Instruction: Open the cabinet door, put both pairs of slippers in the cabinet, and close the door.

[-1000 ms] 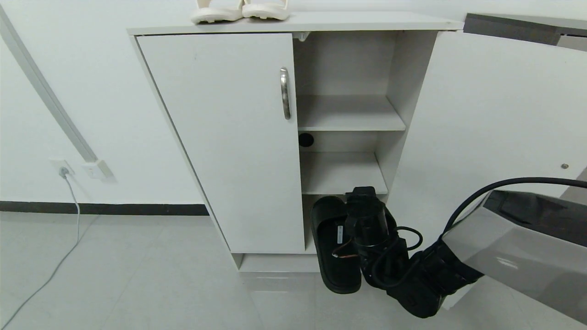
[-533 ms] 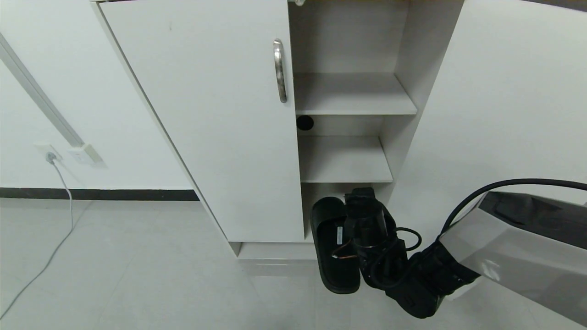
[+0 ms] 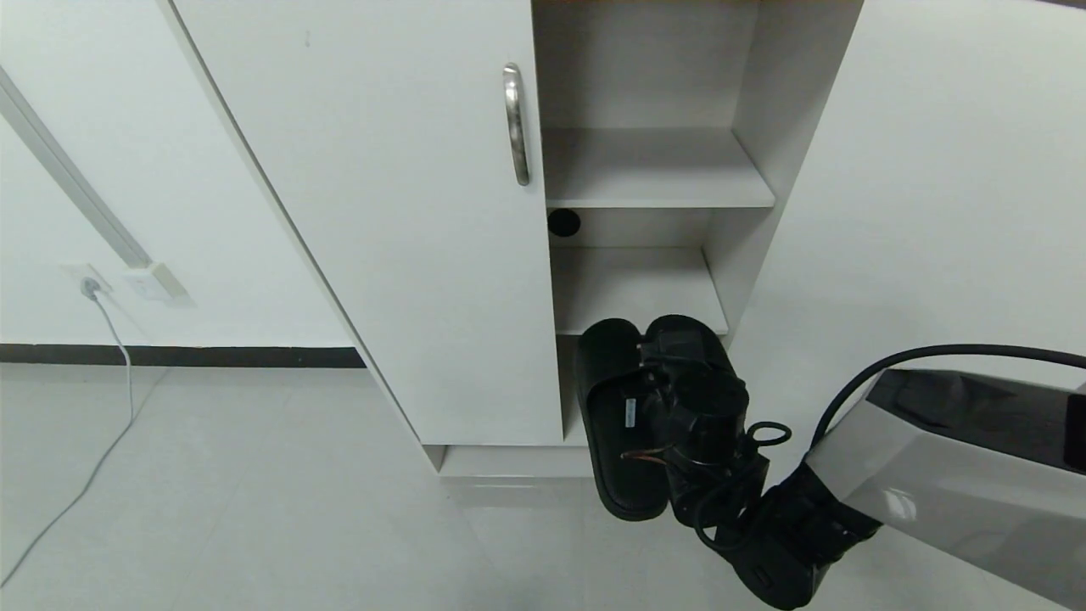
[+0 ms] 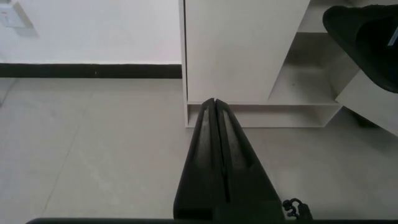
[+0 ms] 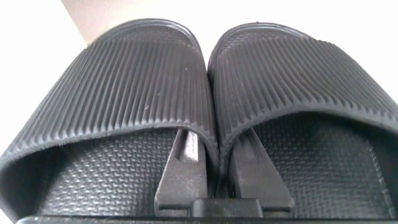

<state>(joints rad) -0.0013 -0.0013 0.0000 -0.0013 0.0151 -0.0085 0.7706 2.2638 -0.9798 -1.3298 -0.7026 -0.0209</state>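
Observation:
A pair of black slippers [image 3: 624,416] hangs side by side, toes toward the cabinet's bottom compartment [image 3: 570,395], just in front of it. My right gripper [image 3: 674,382] is shut on the slippers' two inner walls, one finger [image 5: 186,158] inside each slipper [image 5: 143,74]. The cabinet's left door [image 3: 382,212] is closed and its right door [image 3: 916,195] stands wide open. Two bare shelves [image 3: 653,170] show inside. My left gripper [image 4: 215,104] is shut on nothing, low over the floor, facing the cabinet base [image 4: 261,115], with the black slippers [image 4: 367,37] off to one side.
The open door stands close beside my right arm. A metal handle [image 3: 515,123] sits on the closed door. A wall socket [image 3: 85,284] with a grey cable [image 3: 110,424] is at the left. Bare tiled floor [image 3: 254,509] spreads in front of the cabinet.
The head camera has tilted down, so the cabinet top with the pale slippers left the picture. My right gripper has lifted the black slippers a little.

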